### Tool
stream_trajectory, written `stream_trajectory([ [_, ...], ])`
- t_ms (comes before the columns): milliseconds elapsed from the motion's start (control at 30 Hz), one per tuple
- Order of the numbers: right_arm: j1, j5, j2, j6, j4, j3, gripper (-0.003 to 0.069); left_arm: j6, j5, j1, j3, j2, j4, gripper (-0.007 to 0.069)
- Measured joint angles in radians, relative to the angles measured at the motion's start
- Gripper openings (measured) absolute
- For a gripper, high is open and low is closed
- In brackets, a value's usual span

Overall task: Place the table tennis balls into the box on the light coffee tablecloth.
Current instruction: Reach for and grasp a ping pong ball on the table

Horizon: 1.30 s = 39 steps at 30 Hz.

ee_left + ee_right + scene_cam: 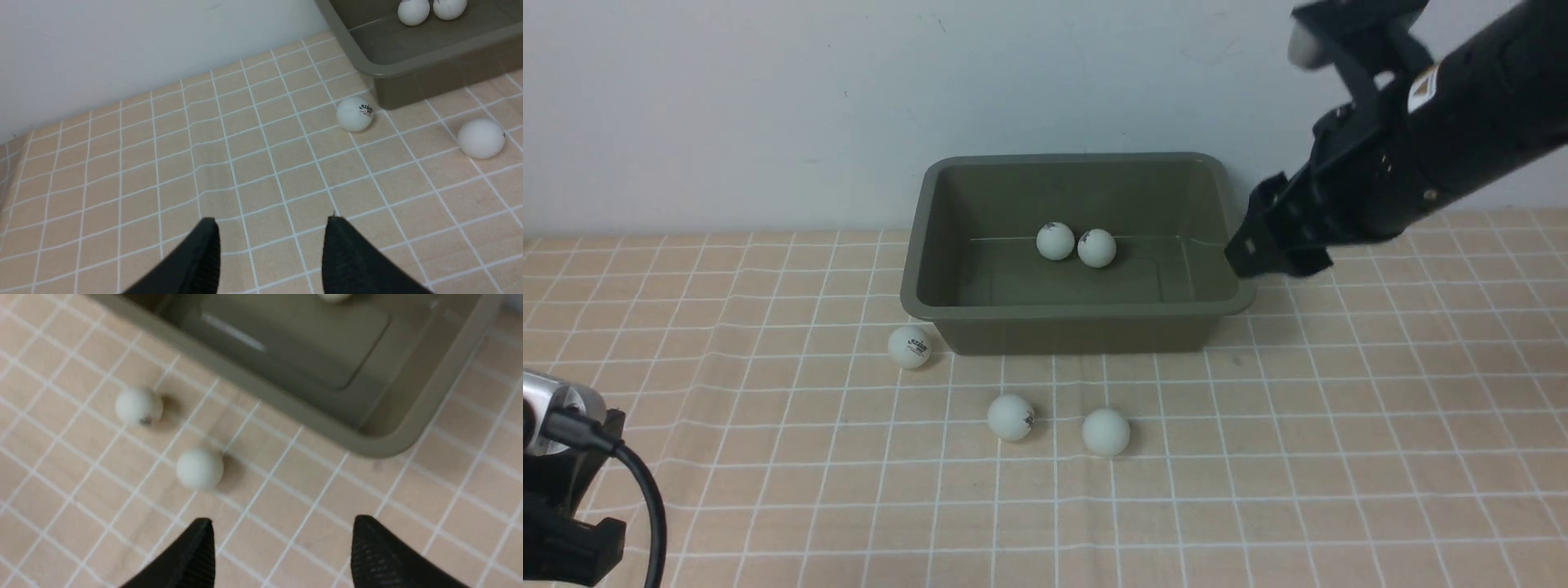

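Ball-sorting task, partly complete. Two small matte white table tennis balls (1055,241) lay side by side, touching or nearly so, on the floor of the rectangular olive-green plastic tub (1070,333), which stood on the light peach-beige gridded tablecloth (1339,425). Three more sat outside on the cloth: a logo-printed ball (909,346) just beside the tub's near left corner, and a marked ball (1010,417) and a plain ball (1106,431) near each other in front of the tub's near wall. The right end effector (282,526) hung above the cloth off the tub's near right corner, fingers spread and empty. The left end effector (271,222) hung over bare cloth, well apart from the balls, likewise spread and empty. Likely hazards: a light round ball would roll away if one fingertip met it before the other; the corner ball leaves little room for a finger beside the tub wall; a ball released from too high might bounce out; the right arm, close to the rim, could shove the tub.
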Motion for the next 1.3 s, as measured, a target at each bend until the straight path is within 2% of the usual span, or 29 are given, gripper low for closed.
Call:
stream_trajectory([
  [167,0.097,-0.138,0.005,-0.013,0.006,0.145,0.0409,0.0,0.0,0.0,0.0,0.0,0.0,0.0314],
  [300,0.155,-0.253,0.02,0.006,0.005,0.18,0.0409,0.0,0.0,0.0,0.0,0.0,-0.002,0.0314],
  [667,0.168,-0.363,0.187,0.038,0.006,0.18,0.0415,0.0,0.005,0.0,0.0,0.0,-0.026,0.0314],
  [967,0.186,-0.422,0.269,0.012,0.022,0.18,0.0559,-0.001,0.031,0.0,0.0,0.0,-0.026,0.0314],
  [1300,0.248,-0.529,0.327,0.013,0.032,0.18,0.0573,-0.001,0.031,0.0,0.0,0.0,-0.026,0.0314],
])
